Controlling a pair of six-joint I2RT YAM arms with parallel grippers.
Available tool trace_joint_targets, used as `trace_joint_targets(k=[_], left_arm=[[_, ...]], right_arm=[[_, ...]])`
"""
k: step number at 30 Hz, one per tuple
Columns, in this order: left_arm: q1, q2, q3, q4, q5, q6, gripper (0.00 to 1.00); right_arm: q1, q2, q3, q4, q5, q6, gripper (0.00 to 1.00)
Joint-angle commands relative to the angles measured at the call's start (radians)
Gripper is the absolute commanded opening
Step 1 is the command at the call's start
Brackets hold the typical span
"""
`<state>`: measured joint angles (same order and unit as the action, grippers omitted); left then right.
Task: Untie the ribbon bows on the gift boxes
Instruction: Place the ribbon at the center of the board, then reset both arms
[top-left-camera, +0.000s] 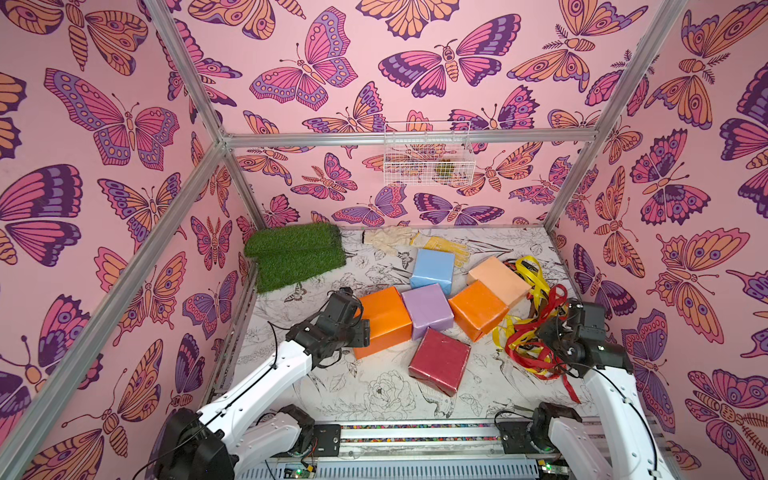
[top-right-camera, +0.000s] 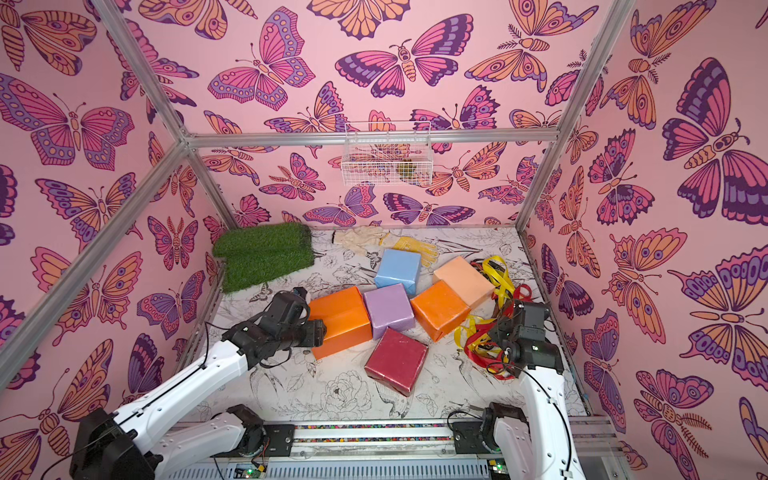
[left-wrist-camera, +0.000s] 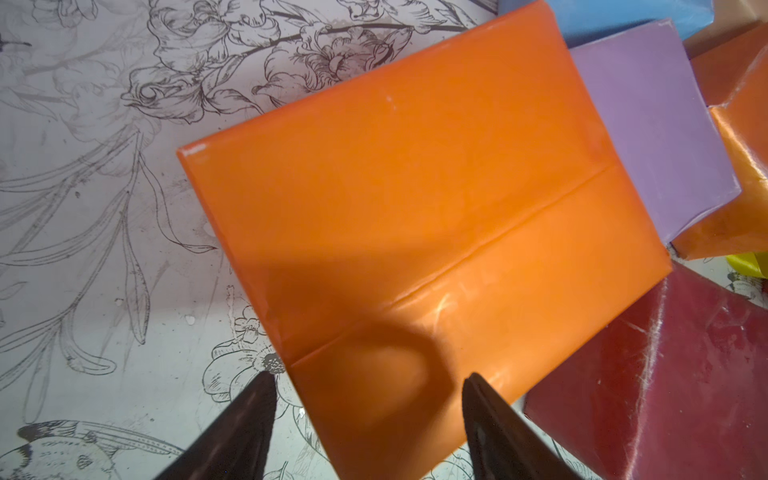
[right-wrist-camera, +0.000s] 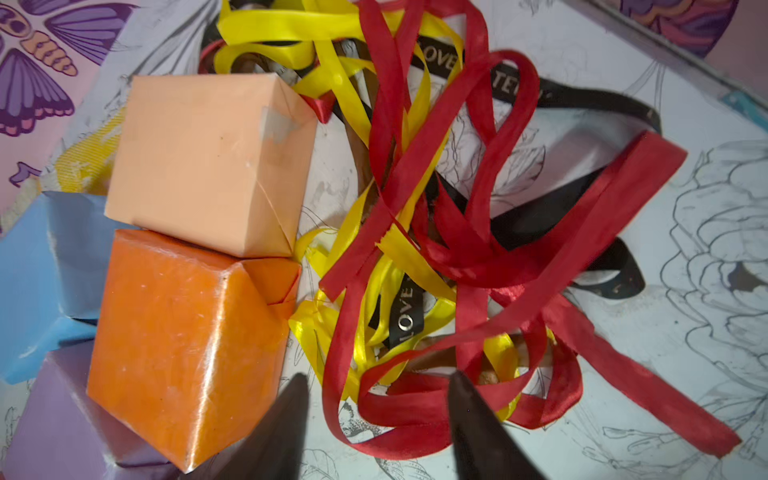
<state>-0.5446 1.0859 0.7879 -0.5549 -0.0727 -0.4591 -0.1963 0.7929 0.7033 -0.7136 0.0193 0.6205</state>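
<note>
Six gift boxes (top-left-camera: 427, 309) sit closed; wire basket (top-left-camera: 399, 174) holds greenish lump (top-left-camera: 444, 169).

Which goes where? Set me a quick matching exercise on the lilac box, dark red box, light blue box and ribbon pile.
Things: 1 lilac box; 2 dark red box; 3 light blue box; 4 ribbon pile.
Places: A next to the yellow glove; B between the two orange boxes; C under the right gripper; D nearest the table's front edge.
Pairs: 1-B; 2-D; 3-A; 4-C.
</note>
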Motion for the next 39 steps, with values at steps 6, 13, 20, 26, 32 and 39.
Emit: trace_joint_targets(k=[6,13,20,26,32,39], left_arm=[[0.013,0.043,0.217,-0.034,-0.115,0.163,0.89],[0.246,0.009,0.246,0.047,-0.120,0.273,1.00],[0.499,0.033,-0.053,0.576,-0.106,0.309,1.00],[0.559,0.127,-0.281,0.950,-0.149,0.388,1.00],[0.617,0.292,-0.435,1.336,-0.050,0.363,1.00],[0.615,0.430,-0.520,1.582,0.049,0.399,0.99]], right_arm=[[-0.005,0.174,0.317,-0.063,0.033,-0.235,0.98],[-0.005,0.285,0.378,0.128,-0.081,-0.306,0.99],[-0.006,0.295,0.082,0.747,-0.088,-0.492,0.99],[-0.006,0.432,-0.097,1.006,-0.095,-0.473,0.99],[0.033,0.518,-0.208,1.203,-0.126,-0.444,0.99],[0.135,0.576,-0.313,1.432,-0.073,-0.549,0.99]])
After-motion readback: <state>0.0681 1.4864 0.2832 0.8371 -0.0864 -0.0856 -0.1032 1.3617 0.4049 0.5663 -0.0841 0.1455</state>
